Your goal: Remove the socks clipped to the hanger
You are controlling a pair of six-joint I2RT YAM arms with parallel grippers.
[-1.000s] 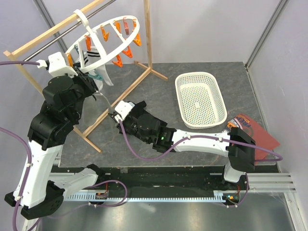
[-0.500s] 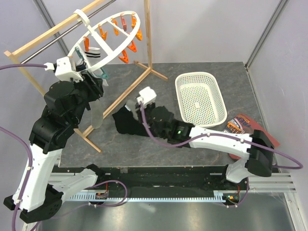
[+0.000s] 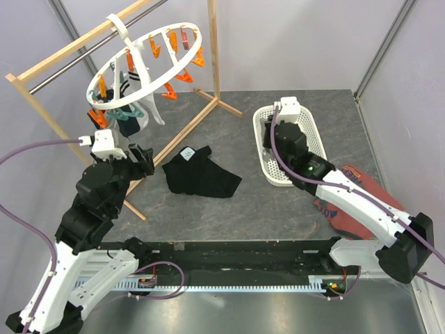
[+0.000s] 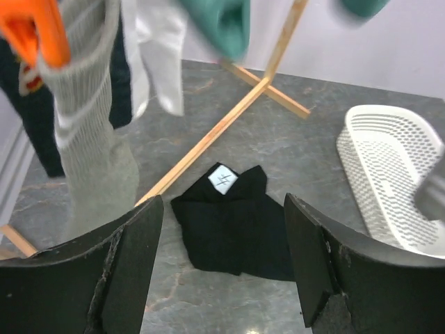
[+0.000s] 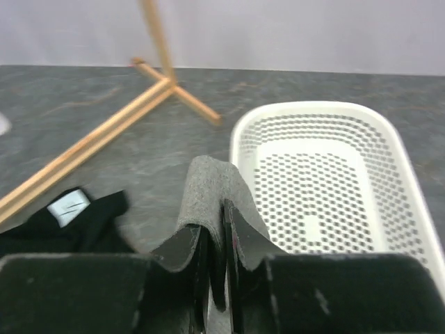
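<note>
Hanger (image 3: pixel 132 52): round white plastic ring, orange & teal pegs (image 3: pixel 169 89), hooked on wooden rail frame (image 3: pixel 212 49). Socks (image 3: pixel 128 117) clipped at its left edge: ribbed grey, smooth white, dark navy, striped. L gripper (image 4: pixel 222 202): just below hanger, jaws spread wide, empty. R gripper (image 5: pixel 221 223): well right of hanger, pinching a felt-like grey sock (image 5: pixel 208 188). Basket (image 5: pixel 313 108): perforated white plastic, oblong, right of hanger. Black garment (image 3: pixel 198 174): crumpled, below hanger on grey marbled slab (image 3: pixel 278 209). Walls (image 3: pixel 292 42) plain, pale.
</note>
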